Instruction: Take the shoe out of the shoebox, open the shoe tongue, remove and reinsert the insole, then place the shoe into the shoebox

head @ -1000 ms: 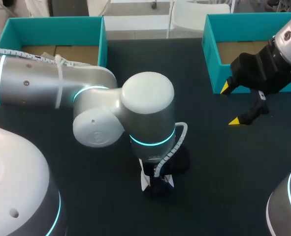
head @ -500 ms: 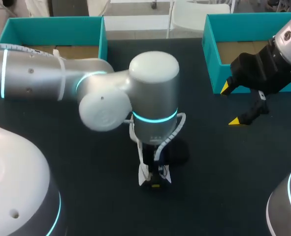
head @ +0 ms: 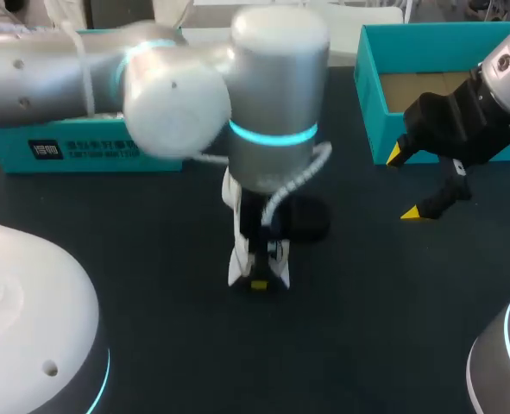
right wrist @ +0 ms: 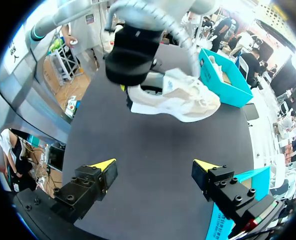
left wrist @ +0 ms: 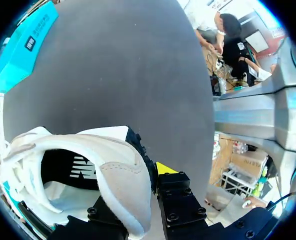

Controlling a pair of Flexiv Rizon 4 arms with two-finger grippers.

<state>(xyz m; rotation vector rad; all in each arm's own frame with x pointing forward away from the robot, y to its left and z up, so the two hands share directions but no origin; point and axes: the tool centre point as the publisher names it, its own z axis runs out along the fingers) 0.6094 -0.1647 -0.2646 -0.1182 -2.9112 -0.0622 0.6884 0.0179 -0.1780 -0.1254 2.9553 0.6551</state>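
While the left gripper (left wrist: 140, 195) is clamped on the heel of the white sneaker (head: 255, 259), one yellow-tipped finger outside the heel wall and the other apparently inside the collar, the shoe hangs above the middle of the dark table (head: 151, 259), clear of both teal boxes. On that showing the first step reads as done: the sneaker is out of the shoebox (which of the two it belongs to cannot be told, the left shoebox (head: 82, 151) lying behind the left arm and the right shoebox (head: 377, 103) beside the other arm). In the left wrist view the sneaker's mouth faces the camera, and a dark insole (left wrist: 70, 167) appears to lie seated inside, so the removal and reinsertion look already done. The tongue is hard to make out; the laces (left wrist: 7, 160) seem drawn together, which suggests it is no longer pulled open. The right gripper (right wrist: 154, 167) hovers over the table near the right shoebox, its fingers spread wide and holding nothing, with the sneaker well ahead of it in its own wrist view. What is left, by this judgement, is only the last step: returning the shoe to its box.
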